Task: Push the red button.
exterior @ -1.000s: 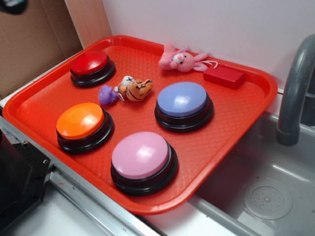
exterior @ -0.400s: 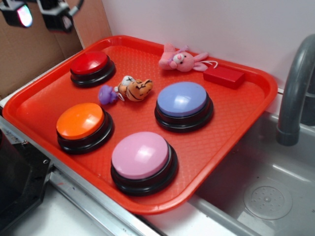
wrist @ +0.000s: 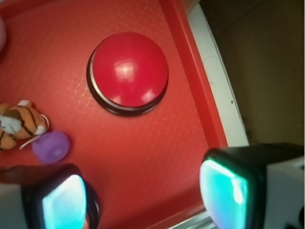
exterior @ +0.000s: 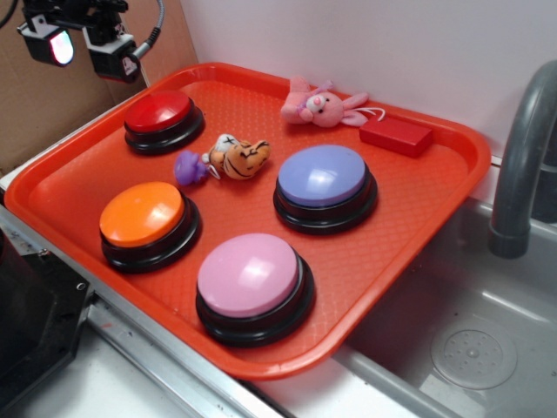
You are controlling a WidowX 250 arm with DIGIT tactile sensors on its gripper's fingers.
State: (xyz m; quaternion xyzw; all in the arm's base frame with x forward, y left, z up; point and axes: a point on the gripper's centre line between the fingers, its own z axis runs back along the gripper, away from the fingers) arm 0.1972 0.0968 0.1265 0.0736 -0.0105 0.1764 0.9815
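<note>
Here the spread-jawed gripper (exterior: 84, 48) hangs above the red button (exterior: 158, 111).

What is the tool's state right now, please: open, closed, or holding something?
Tool: open and empty, its fingers spread wide, above the orange plastic tray and apart from the round glossy dark-red dome button.

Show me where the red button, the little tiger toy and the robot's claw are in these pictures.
red button (wrist: 129, 70), wrist view, top of its dome
tiger toy (exterior: 241, 158), exterior view, its striped body
gripper (exterior: 87, 45), exterior view, the gap between its two fingertips, top left above the tray's corner
</note>
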